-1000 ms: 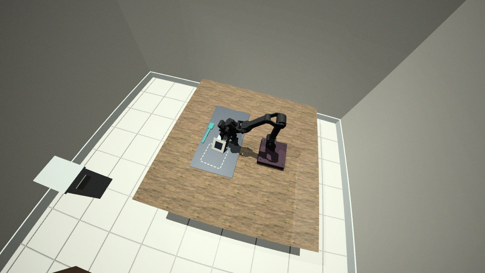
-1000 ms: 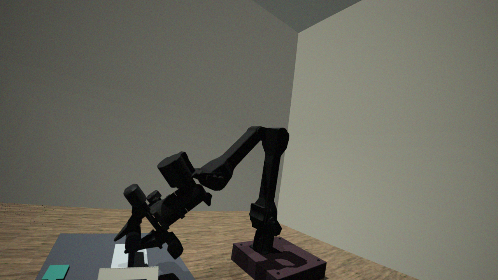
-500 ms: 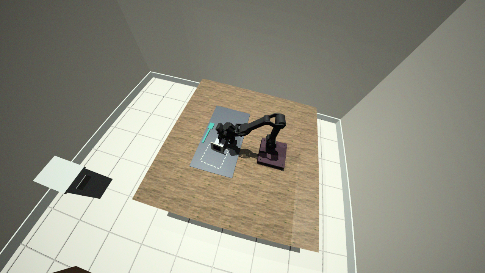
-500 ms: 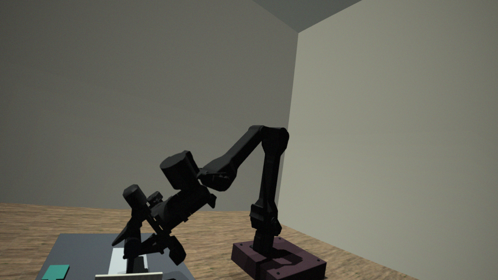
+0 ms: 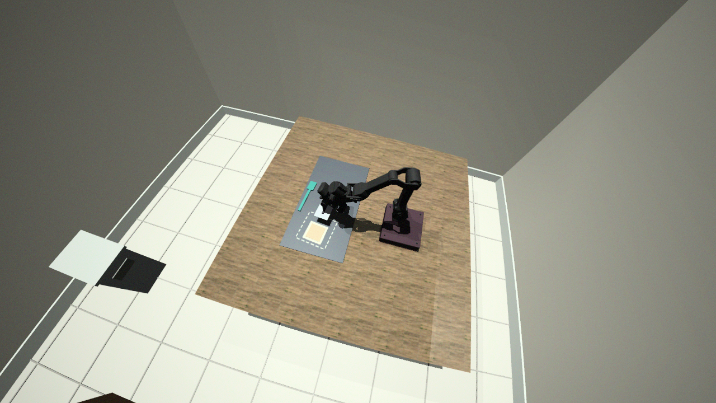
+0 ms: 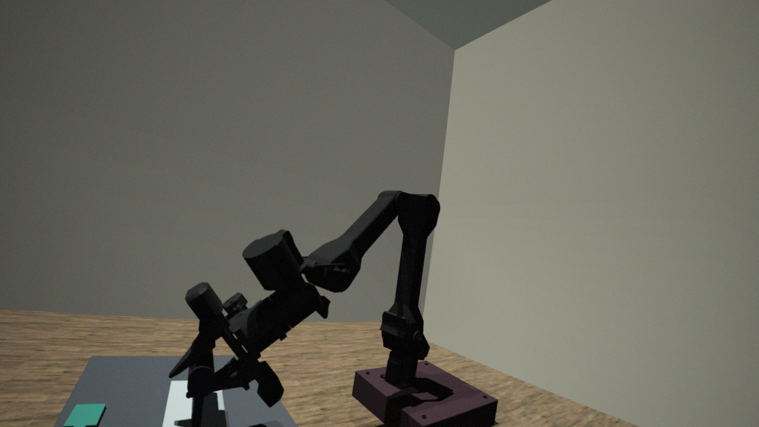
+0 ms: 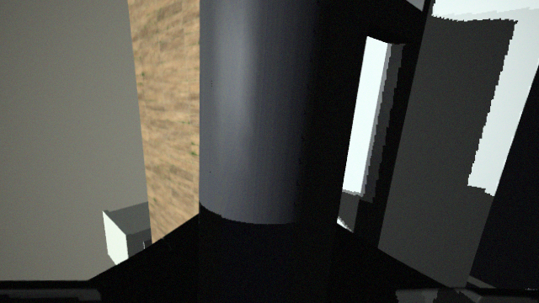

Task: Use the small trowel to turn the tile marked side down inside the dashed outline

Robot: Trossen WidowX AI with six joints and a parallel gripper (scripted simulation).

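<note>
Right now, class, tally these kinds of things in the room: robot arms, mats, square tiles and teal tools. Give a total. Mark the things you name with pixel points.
Robot arm (image 5: 376,185) (image 6: 374,223): 1
Mat (image 5: 334,253) (image 6: 124,374): 1
Square tile (image 5: 315,233): 1
Teal tool (image 5: 305,197) (image 6: 87,413): 1
Total: 4

No text, label, brand, number or sign can be read in any of the three views.
</note>
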